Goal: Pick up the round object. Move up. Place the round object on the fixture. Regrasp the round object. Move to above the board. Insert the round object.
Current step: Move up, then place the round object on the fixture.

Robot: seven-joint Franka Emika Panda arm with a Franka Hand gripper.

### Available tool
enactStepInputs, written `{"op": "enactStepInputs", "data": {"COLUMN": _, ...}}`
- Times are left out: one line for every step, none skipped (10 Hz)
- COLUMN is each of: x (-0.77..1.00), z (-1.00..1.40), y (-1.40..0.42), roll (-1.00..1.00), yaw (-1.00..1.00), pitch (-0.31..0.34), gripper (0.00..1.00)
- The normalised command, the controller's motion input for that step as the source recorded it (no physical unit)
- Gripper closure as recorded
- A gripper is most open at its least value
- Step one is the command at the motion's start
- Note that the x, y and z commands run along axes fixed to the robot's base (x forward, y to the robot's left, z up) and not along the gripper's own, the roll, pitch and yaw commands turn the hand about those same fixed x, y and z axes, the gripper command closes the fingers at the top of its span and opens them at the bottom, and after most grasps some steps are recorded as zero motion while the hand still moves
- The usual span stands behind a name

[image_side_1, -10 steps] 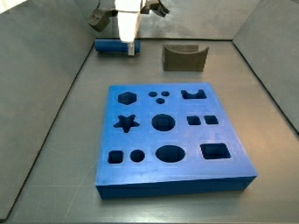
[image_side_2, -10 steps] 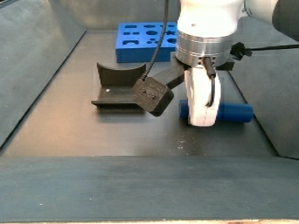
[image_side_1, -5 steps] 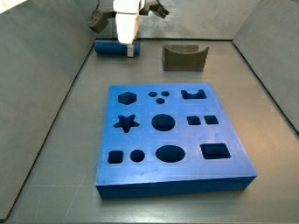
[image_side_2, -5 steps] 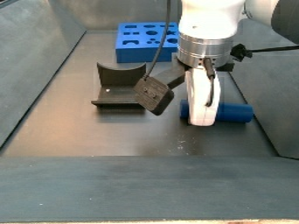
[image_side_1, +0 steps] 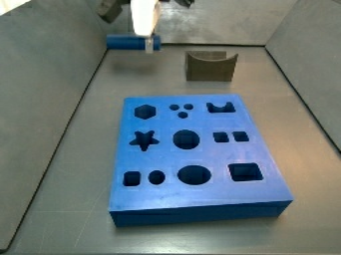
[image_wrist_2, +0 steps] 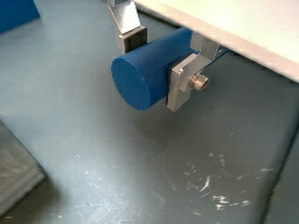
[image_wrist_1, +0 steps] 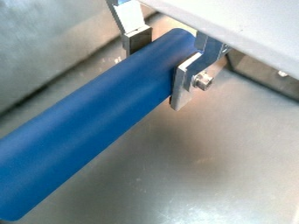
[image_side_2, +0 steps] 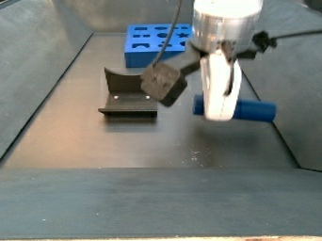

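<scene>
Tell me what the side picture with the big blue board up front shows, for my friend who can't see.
The gripper holds a blue peg above the grey floor at the far end. A small dark fixture sits beside it, and the board with shaped holes lies nearer.

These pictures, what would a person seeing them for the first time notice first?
First, the gripper shut on the round object, holding it level above the grey floor near the back wall. In both wrist views the silver fingers press its blue sides. Next, the big blue board with dark holes, and the small fixture behind it.
</scene>
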Motion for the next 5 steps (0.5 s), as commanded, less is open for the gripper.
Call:
{"op": "enactStepInputs", "data": {"x": -0.02, "z": 0.53, "y": 0.01, "roll": 0.01, "yaw": 0.00, "pitch": 0.039, "gripper": 1.00}}
{"op": "enactStepInputs", "data": {"x": -0.02, "z": 0.32, "y": 0.01, "roll": 0.01, "yaw": -0.01, "pitch": 0.042, "gripper": 1.00}}
{"op": "enactStepInputs", "data": {"x": -0.02, "z": 0.17, "y": 0.00, "roll": 0.02, "yaw": -0.01, "pitch": 0.043, "gripper": 1.00}}
{"op": "enactStepInputs", "data": {"x": 0.00, "z": 1.00, "y": 0.00, "roll": 0.00, "yaw": 0.00, "pitch": 0.000, "gripper": 1.00}}
{"op": "enactStepInputs", "data": {"x": 0.00, "z": 1.00, "y": 0.00, "roll": 0.00, "yaw": 0.00, "pitch": 0.006, "gripper": 1.00}}
